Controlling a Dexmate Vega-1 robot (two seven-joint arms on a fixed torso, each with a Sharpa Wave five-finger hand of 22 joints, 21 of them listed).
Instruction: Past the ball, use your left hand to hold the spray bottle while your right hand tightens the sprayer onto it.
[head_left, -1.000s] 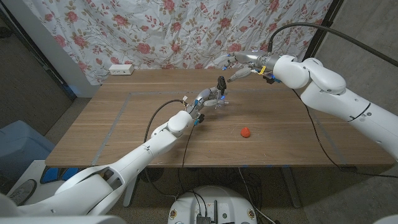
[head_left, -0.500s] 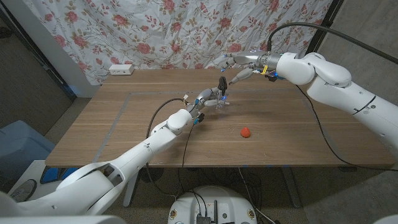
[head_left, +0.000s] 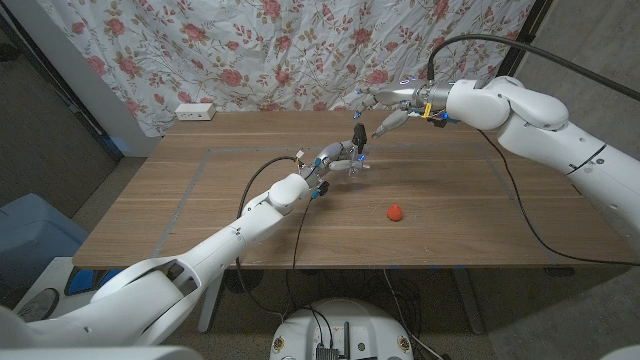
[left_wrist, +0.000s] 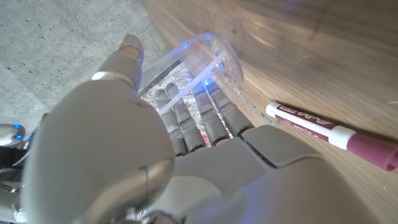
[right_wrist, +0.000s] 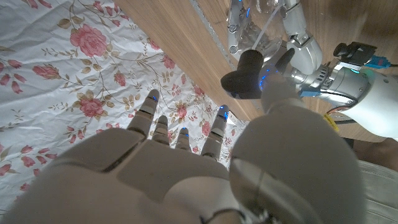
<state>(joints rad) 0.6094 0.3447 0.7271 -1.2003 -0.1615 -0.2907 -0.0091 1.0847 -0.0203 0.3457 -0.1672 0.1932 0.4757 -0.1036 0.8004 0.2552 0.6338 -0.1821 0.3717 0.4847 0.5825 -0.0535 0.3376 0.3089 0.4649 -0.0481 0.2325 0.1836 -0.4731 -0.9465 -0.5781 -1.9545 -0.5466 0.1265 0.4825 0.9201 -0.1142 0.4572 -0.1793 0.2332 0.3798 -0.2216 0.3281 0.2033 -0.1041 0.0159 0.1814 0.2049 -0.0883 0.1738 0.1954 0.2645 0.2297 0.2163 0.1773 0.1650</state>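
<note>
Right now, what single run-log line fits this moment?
left robot hand: grips clear spray bottle | right robot hand: open, by black sprayer | ball: on table, nearer | marker: beside bottle

your left hand (head_left: 335, 158) sits mid-table w/ the spray bottle (head_left: 352, 160) in its fingers, sprayer (head_left: 358, 133) on top. your right hand (head_left: 385, 106) hangs just above & behind the sprayer. ball (head_left: 396, 212) lies nearer you, to the right of the left hand, well apart. marker (left_wrist: 333, 134) on the table beside the left hand.
</note>
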